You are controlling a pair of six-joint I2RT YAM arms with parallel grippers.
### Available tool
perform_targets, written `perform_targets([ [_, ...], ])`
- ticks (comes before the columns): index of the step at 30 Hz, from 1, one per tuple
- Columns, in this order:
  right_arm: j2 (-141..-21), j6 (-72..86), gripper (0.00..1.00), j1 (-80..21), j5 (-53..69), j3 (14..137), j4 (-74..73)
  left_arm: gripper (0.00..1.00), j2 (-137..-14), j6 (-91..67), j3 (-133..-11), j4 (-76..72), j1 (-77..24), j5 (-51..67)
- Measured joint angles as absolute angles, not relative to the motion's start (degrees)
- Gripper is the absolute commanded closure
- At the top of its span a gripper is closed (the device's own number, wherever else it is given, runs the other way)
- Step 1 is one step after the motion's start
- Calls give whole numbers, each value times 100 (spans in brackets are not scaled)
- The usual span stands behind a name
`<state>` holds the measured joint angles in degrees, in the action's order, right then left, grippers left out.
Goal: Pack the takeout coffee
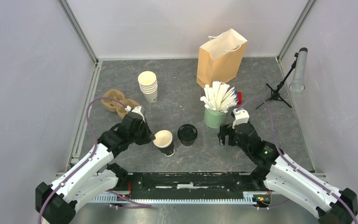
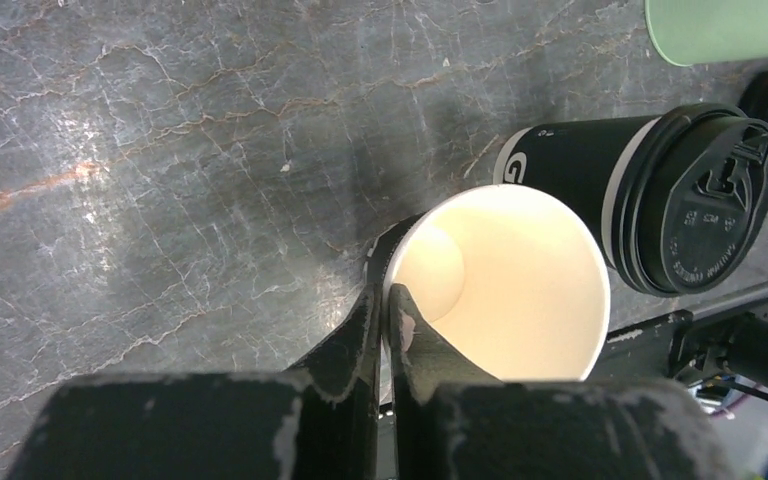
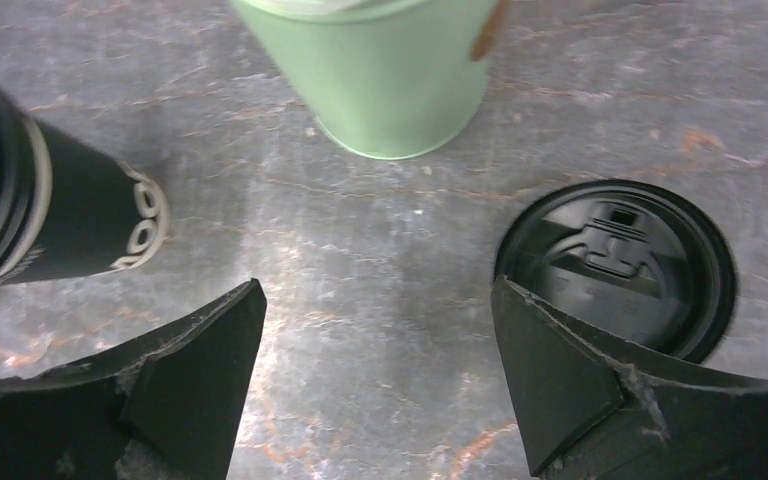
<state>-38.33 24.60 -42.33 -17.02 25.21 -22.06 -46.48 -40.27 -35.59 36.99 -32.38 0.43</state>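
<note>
Black open cup [image 2: 520, 290], empty, is pinched at its rim by left gripper [image 2: 390, 300]; right gripper [image 3: 375, 290] gapes near loose lid [image 3: 615, 265].

Lidded cup [image 1: 187, 135] crowds the open cup [image 1: 163, 140]; free room lies between it and right gripper [image 3: 375, 300].

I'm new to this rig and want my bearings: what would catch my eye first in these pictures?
The left gripper is pinched on the rim of an open cup at front centre, with a lidded cup right beside it. The right gripper hangs open next to a loose black lid lying flat. At the far back stands a brown paper bag.
</note>
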Motion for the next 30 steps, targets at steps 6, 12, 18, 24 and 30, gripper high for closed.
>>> perform_targets([
  [6,-3732,2530,36,-4226,-2635,2285,-2248,66,-4626,-4136,-3507,3594,-3489,-250],
  [12,-3933,2536,55,-4226,-3120,2158,-2128,47,-4086,-4158,-3603,3649,-3514,-237],
  [18,-3981,2515,58,-4209,-3247,1970,-1887,16,-3754,-4069,-4010,3656,-3511,-121],
  [24,-3990,2449,68,-4167,-3426,1868,-1693,0,-3699,-3505,-4202,3704,-3511,-91],
  [30,-4108,2346,70,-4097,-3500,1653,-1317,0,-3494,-2965,-4150,3721,-3511,-89],
])
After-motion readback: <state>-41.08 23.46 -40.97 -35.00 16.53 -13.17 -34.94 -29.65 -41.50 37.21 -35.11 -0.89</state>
